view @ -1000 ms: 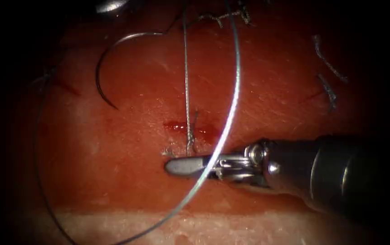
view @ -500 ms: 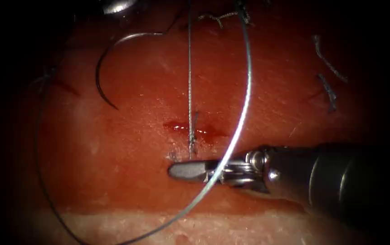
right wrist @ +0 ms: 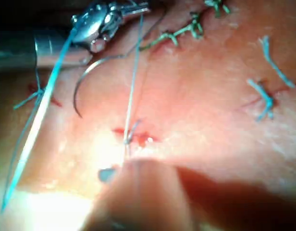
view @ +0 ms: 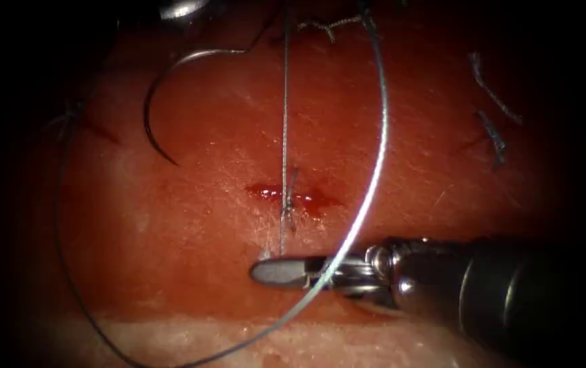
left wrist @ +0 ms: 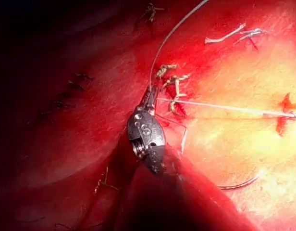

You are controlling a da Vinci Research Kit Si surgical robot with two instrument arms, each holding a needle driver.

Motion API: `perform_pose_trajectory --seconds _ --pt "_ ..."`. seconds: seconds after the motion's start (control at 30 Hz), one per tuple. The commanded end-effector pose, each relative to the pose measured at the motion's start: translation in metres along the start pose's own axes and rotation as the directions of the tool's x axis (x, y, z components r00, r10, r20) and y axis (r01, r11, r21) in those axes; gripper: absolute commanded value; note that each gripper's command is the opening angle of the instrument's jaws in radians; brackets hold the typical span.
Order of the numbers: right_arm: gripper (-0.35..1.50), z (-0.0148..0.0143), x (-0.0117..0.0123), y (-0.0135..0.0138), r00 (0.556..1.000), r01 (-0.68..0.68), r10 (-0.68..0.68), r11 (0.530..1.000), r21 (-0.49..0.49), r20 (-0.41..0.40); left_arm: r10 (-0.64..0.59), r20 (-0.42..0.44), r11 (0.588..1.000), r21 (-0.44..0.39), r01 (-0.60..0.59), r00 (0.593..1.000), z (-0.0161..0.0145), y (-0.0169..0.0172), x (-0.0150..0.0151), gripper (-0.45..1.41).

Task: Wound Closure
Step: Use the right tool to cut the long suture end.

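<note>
The cut [view: 291, 195] is a short red slit in the tissue [view: 204, 225], with a stitch knotted across it. My right tool [view: 276, 271] lies just below the cut, jaws shut on the short thread tail from the knot. A long loop of thread [view: 379, 150] drapes over these jaws. My left tool [view: 182, 8] sits at the top edge, shut on the thread [left wrist: 220, 107], which runs taut from the cut [left wrist: 284, 115] to the left tool [left wrist: 150, 94]. The curved needle [view: 153, 116] lies free on the tissue left of the cut, held by neither tool.
Cut ends of thread [view: 494, 116] and older stitches [view: 334, 26] dot the tissue at the right and top. The pale front edge of the tissue [view: 347, 341] runs below the right tool. Slack thread [view: 58, 225] curves around the far left. Red fluid pools in the cut [right wrist: 136, 137].
My right tool has moved down, away from the cut, with the short tail stretching after it. The draped loop has swung to the right. The needle has not moved.
</note>
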Motion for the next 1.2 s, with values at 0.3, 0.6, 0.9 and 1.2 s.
perform_pose_trajectory --seconds 0.3,0.6,0.9,1.2 --pt "-0.35 0.0006 0.0002 0.0005 1.0 0.001 -0.001 1.0 0.001 -0.007 0.004 0.0 1.0 0.009 -0.004 1.0 0.0008 -0.0003 -0.0002 -0.45" --pt "-0.35 0.0 0.0006 -0.0018 1.0 0.0 0.0 0.999 0.036 -0.025 -0.003 -0.004 1.0 -0.026 0.003 1.0 0.0011 0.0012 0.0005 -0.45" --pt "1.21 -0.0023 -0.0008 -0.005 0.902 0.433 -0.424 0.887 0.162 -0.083 -0.02 -0.025 0.996 -0.083 0.018 0.999 0.0008 0.0032 0.0053 -0.45" --pt "1.31 -0.0045 0.0006 -0.006 0.768 0.64 -0.637 0.765 0.068 -0.064 -0.031 -0.042 0.988 -0.149 0.024 0.999 -0.0001 0.0053 0.0083 -0.45"
